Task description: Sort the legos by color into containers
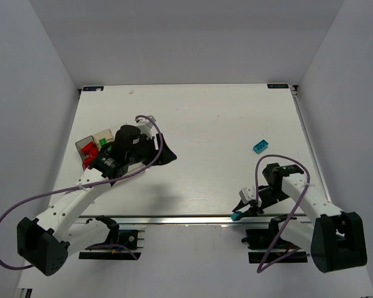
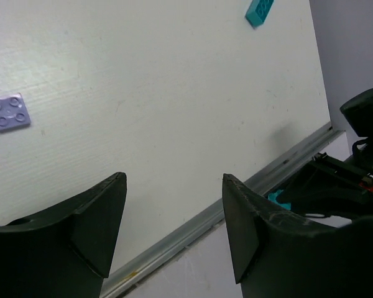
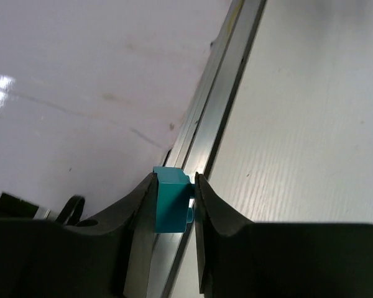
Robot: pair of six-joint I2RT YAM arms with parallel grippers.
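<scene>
One teal brick [image 3: 171,202] pinched in right claw [image 3: 174,181] — at near rail [image 3: 216,118], left claw [image 2: 174,186] spread wide

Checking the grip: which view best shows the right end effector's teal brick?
Right wrist: the teal brick, close-up, clamped in the right end effector. Top external shows only a speck; left wrist, a distant sliver.

The container [image 1: 87,148] is sitting on the desk's [image 1: 205,118] left side, with the left tool [image 2: 174,180] hanging just to its right. 1 lone brick [image 1: 260,147] is lying far right. At the near edge, the right tool [image 3: 174,179] is pinching a second brick [image 3: 170,205] over the rail [image 3: 214,118].
</scene>
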